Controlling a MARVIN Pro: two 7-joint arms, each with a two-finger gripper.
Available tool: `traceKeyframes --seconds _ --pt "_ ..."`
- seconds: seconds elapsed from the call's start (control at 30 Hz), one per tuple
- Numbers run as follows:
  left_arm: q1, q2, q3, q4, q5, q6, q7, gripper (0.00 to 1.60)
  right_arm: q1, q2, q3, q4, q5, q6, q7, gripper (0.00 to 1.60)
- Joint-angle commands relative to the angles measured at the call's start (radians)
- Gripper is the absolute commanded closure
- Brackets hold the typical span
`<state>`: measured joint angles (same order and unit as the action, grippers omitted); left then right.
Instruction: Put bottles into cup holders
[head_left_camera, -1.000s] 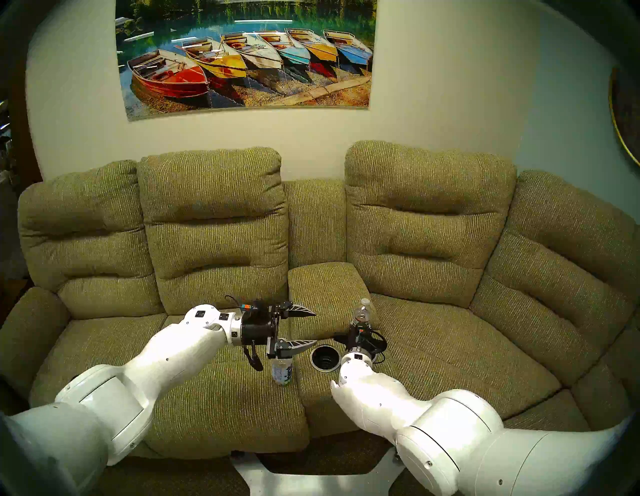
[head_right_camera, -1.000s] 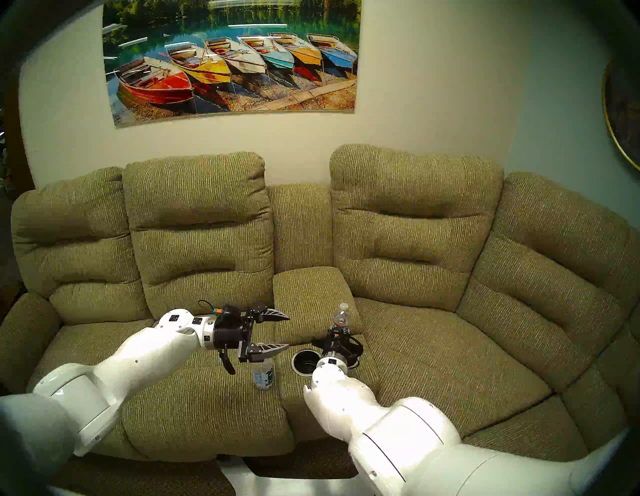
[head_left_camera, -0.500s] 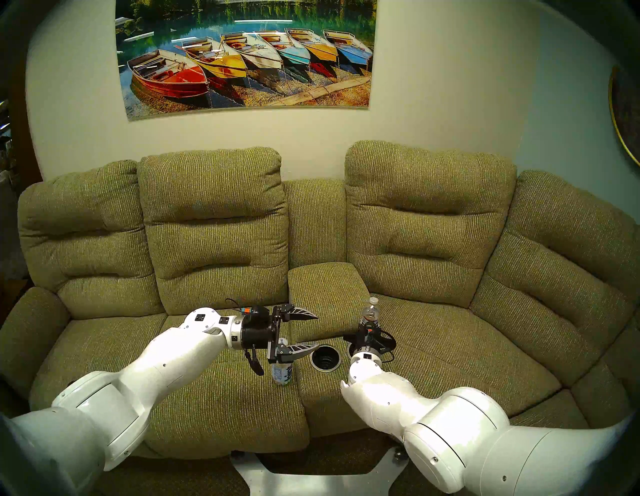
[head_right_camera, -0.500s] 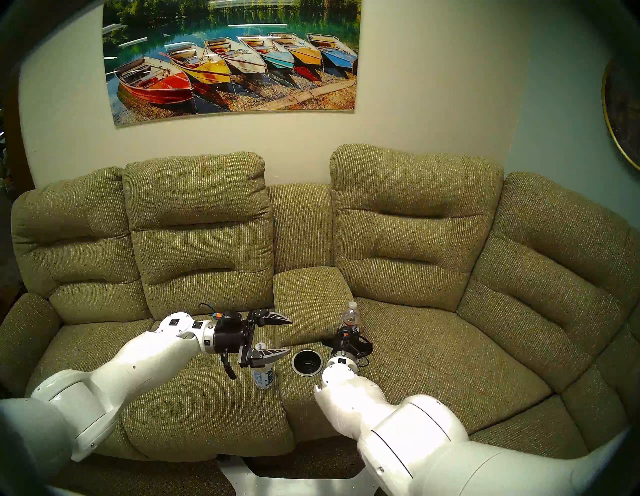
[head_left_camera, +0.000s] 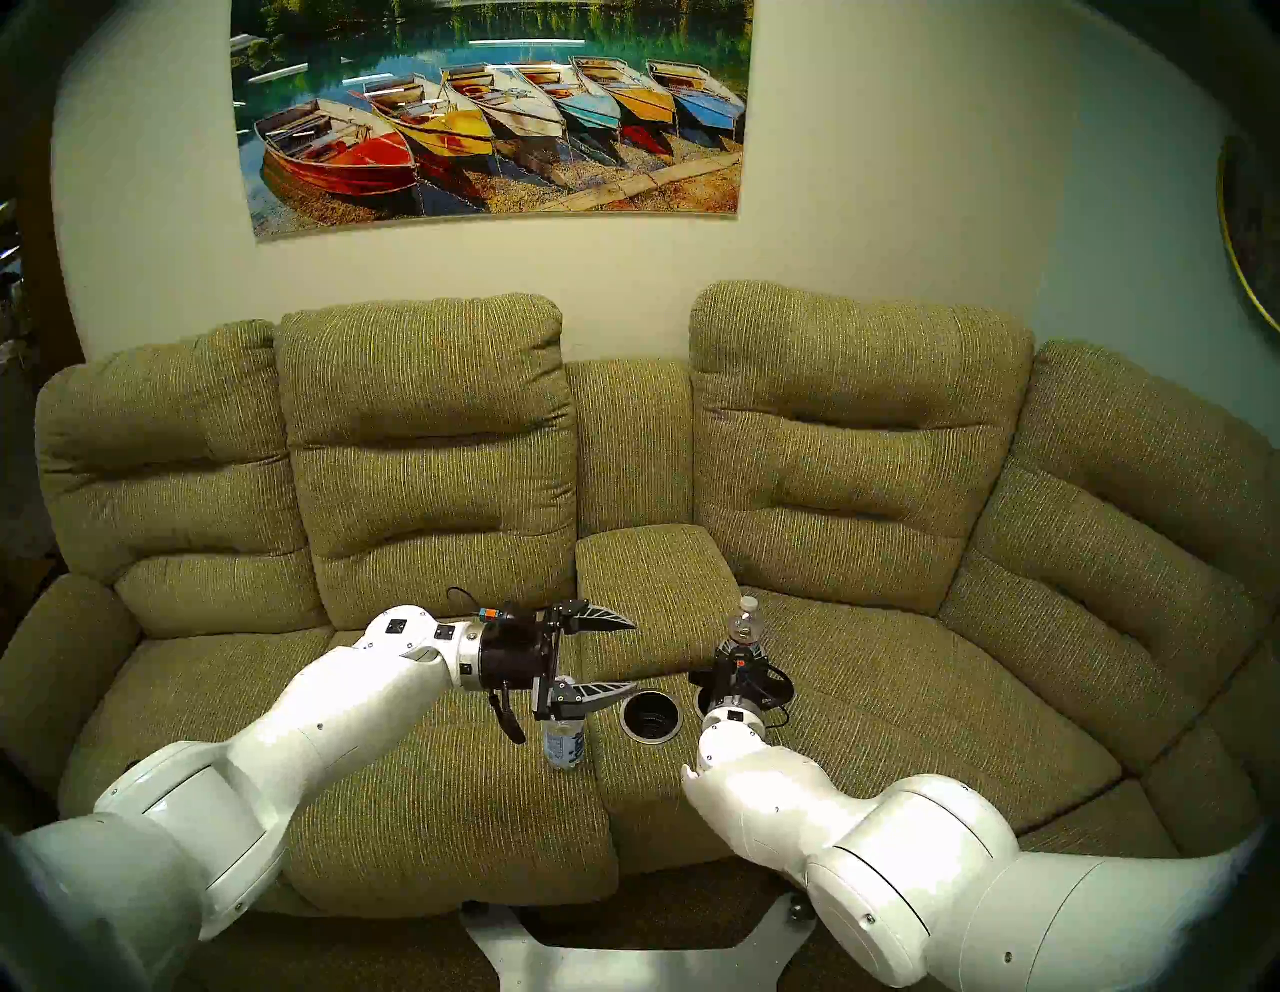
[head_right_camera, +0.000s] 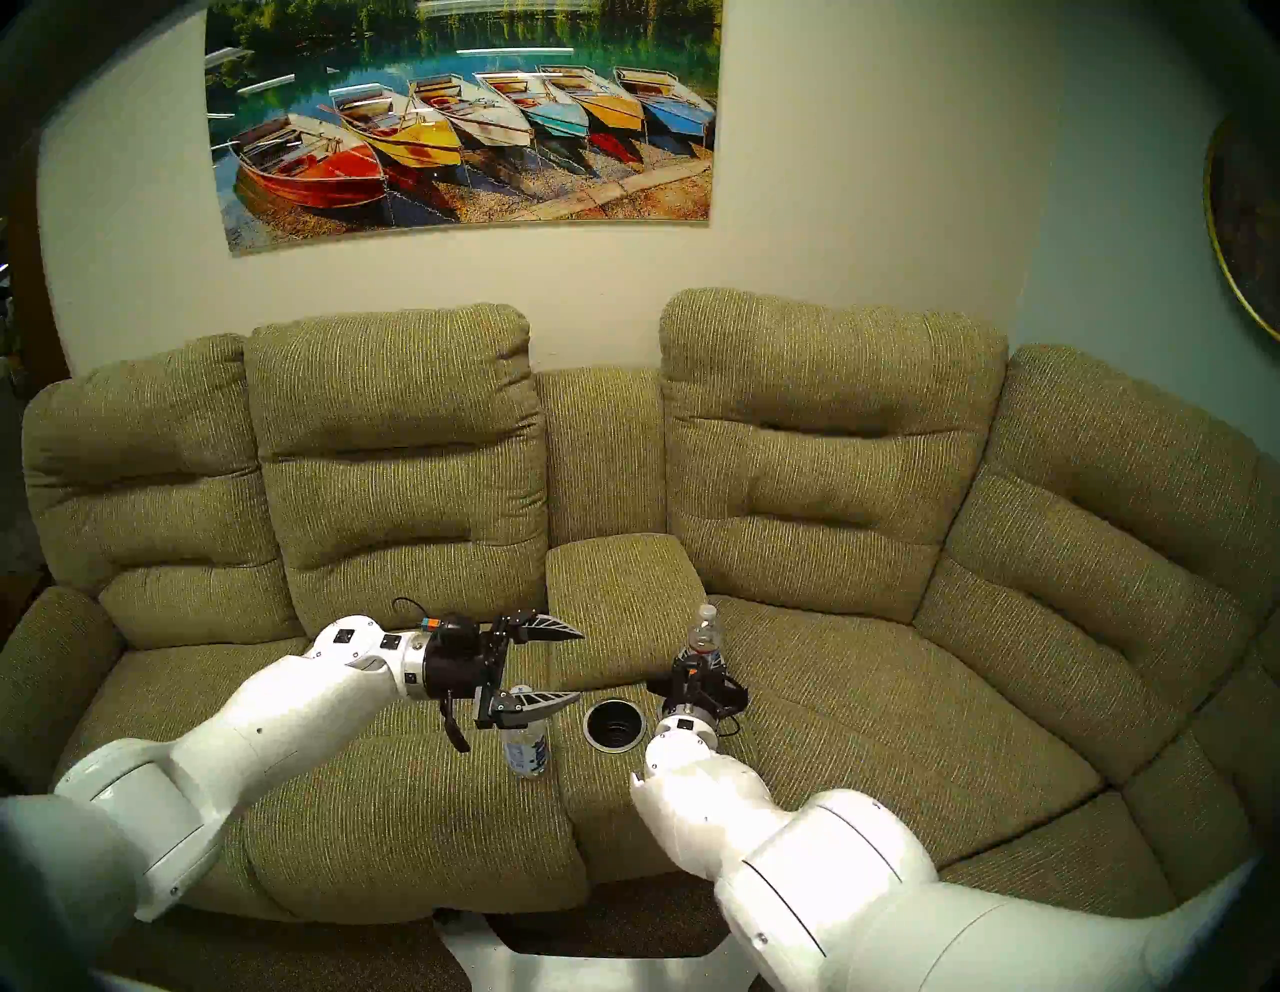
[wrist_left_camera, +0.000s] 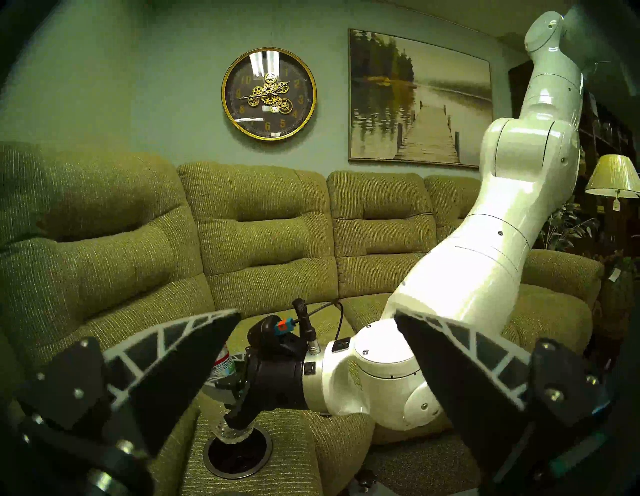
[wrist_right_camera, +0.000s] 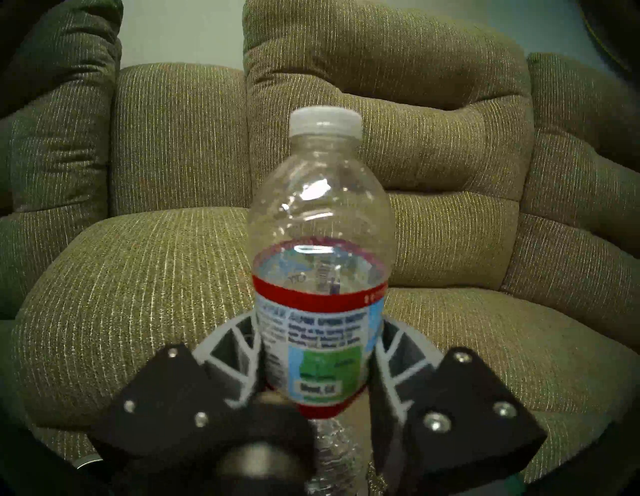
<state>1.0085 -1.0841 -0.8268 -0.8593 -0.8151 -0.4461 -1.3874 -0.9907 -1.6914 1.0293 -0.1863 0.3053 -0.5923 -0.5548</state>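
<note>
Here a green sofa (head_left_camera: 429, 817) is seen, with a middle armrest (head_left_camera: 658, 762) that has two round cup holders in it. The left cup holder (head_left_camera: 651, 717) is seen with a silver rim and a black inside, and nothing is in it. The right cup holder (head_left_camera: 701, 700) is mostly hidden by the right gripper (wrist_right_camera: 317, 350).

A clear bottle with a red-edged label (wrist_right_camera: 320, 294) is held upright between the two fingers (wrist_right_camera: 242, 350) of the right gripper. The fingers are pressed close on both sides of the label. In the left wrist view, the bottom of this bottle (wrist_left_camera: 231, 431) is seen just at the mouth of the cup holder below it (wrist_left_camera: 237, 453). Whether it is inside yet cannot be told.

The left gripper (head_left_camera: 620, 654) is held level over the left seat, and its jaws are spread wide with nothing between them. A second bottle with a blue-printed label (head_left_camera: 564, 745) is stood on the seat cushion just beside the armrest, under the lower finger (head_left_camera: 596, 695) of the left gripper. It is not touched.
</note>
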Motion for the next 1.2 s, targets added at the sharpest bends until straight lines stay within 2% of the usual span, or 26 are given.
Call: traceKeyframes --seconds 0.0,0.03,0.17,0.47,0.93,1.0,1.03,1.07,1.1,1.17 --pt "0.003 0.012 -0.008 -0.042 -0.011 0.005 -0.004 0.0 0.004 -0.013 0.001 -0.001 0.001 -0.014 -0.004 0.99" --pt "0.006 0.016 -0.008 -0.05 -0.011 0.006 -0.003 0.0 0.002 -0.016 0.001 0.0 0.0 -0.015 -0.007 0.94" --pt "0.01 0.023 -0.008 -0.06 -0.011 0.007 -0.002 0.0 0.001 -0.021 0.002 0.001 0.0 -0.016 -0.01 0.94" --pt "0.022 0.042 -0.01 -0.091 -0.013 0.014 -0.004 0.0 -0.004 -0.035 0.001 0.005 -0.005 -0.018 -0.019 0.99" --pt "0.044 0.066 -0.014 -0.144 -0.018 0.036 -0.011 0.0 -0.012 -0.046 0.005 0.011 -0.005 -0.025 -0.028 0.88" --pt "0.047 0.07 -0.015 -0.152 -0.019 0.039 -0.011 0.0 -0.013 -0.048 0.005 0.012 -0.005 -0.025 -0.028 0.82" --pt "0.049 0.072 -0.016 -0.155 -0.019 0.041 -0.011 0.0 -0.013 -0.049 0.005 0.012 -0.005 -0.026 -0.028 0.61" --pt "0.05 0.074 -0.016 -0.159 -0.019 0.042 -0.012 0.0 -0.013 -0.049 0.005 0.012 -0.005 -0.026 -0.029 0.55" --pt "0.052 0.076 -0.017 -0.163 -0.019 0.044 -0.012 0.0 -0.014 -0.05 0.005 0.012 -0.005 -0.027 -0.029 0.57" --pt "0.055 0.081 -0.017 -0.168 -0.019 0.047 -0.012 0.0 -0.014 -0.05 0.006 0.012 -0.005 -0.027 -0.029 0.5"
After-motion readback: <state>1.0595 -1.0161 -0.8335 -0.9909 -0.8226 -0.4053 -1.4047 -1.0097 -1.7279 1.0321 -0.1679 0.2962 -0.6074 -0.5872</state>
